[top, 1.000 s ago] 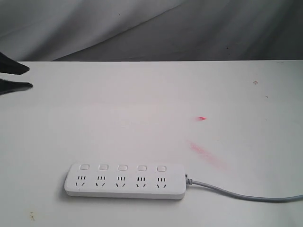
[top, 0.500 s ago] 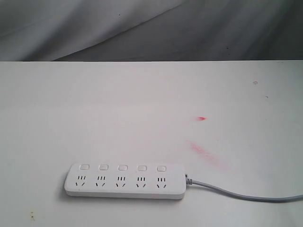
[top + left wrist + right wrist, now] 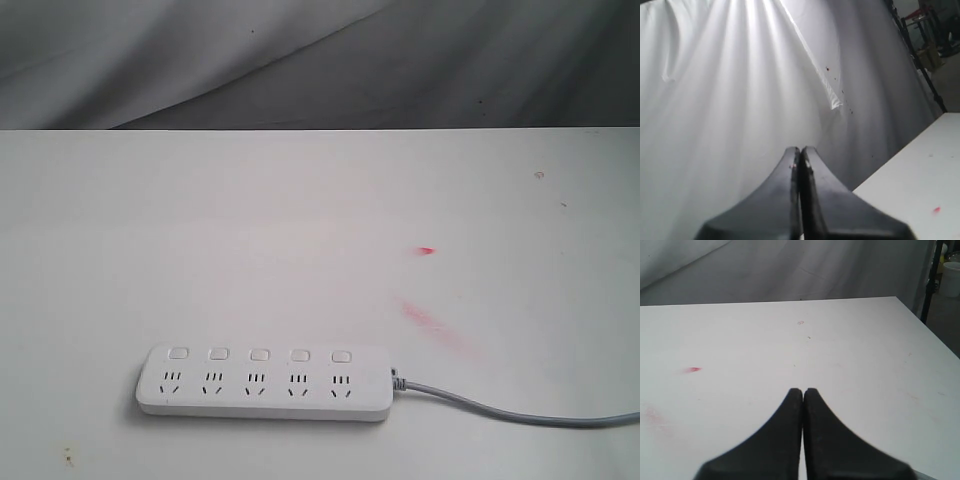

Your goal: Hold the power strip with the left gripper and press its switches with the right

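1. The strip (image 3: 265,398) is seen lying flat on the white counter (image 3: 250,220), in the near part of it and left of the middle in the exterior view, with its long side running across the view.
2. Five square switches (image 3: 259,355) are set in a row along its far edge, one behind each socket set.
3. A grey cord (image 3: 500,409) is led from its right end off to the right.
4. A red fleck (image 3: 427,250) and a red smear (image 3: 432,322) are marked on the counter beyond that end, apart from the strip.
5. The left pincer (image 3: 800,151) is shown fully closed, fingers pressed together on nothing, and is pointed at pale cloth (image 3: 740,75).
6. The right pincer (image 3: 802,391) is likewise closed on nothing and is held over bare counter.
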`<act>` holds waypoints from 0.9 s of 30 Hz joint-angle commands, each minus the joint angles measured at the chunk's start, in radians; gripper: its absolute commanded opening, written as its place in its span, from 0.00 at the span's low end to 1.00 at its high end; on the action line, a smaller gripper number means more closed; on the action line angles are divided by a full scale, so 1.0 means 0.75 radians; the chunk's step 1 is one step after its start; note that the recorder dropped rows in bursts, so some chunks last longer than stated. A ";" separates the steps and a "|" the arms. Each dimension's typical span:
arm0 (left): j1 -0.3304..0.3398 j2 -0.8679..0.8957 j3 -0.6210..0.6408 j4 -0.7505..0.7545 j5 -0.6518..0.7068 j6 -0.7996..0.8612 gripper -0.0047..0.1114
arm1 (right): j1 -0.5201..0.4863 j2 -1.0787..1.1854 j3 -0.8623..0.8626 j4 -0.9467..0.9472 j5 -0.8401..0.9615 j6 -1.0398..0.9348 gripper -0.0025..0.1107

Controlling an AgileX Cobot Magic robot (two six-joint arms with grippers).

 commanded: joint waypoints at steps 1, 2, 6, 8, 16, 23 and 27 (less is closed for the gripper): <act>-0.007 -0.106 0.000 -0.031 -0.007 -0.034 0.04 | -0.011 -0.008 0.005 -0.010 -0.006 -0.001 0.02; -0.007 -0.128 0.000 -0.023 -0.007 -0.041 0.04 | -0.011 -0.008 0.005 -0.010 -0.006 -0.001 0.02; -0.007 -0.199 0.000 0.021 -0.014 -0.152 0.04 | -0.011 -0.008 0.005 -0.010 -0.006 -0.001 0.02; -0.007 -0.212 0.000 0.094 -0.057 -0.386 0.04 | -0.011 -0.008 0.005 -0.010 -0.006 -0.001 0.02; -0.007 -0.212 0.000 0.445 -0.105 -1.120 0.04 | -0.011 -0.008 0.005 -0.010 -0.006 -0.001 0.02; -0.007 -0.212 0.000 0.613 -0.105 -1.305 0.04 | -0.011 -0.008 0.005 -0.010 -0.006 -0.001 0.02; -0.007 -0.212 0.000 0.643 -0.105 -1.314 0.04 | -0.011 -0.008 0.005 -0.010 -0.006 -0.001 0.02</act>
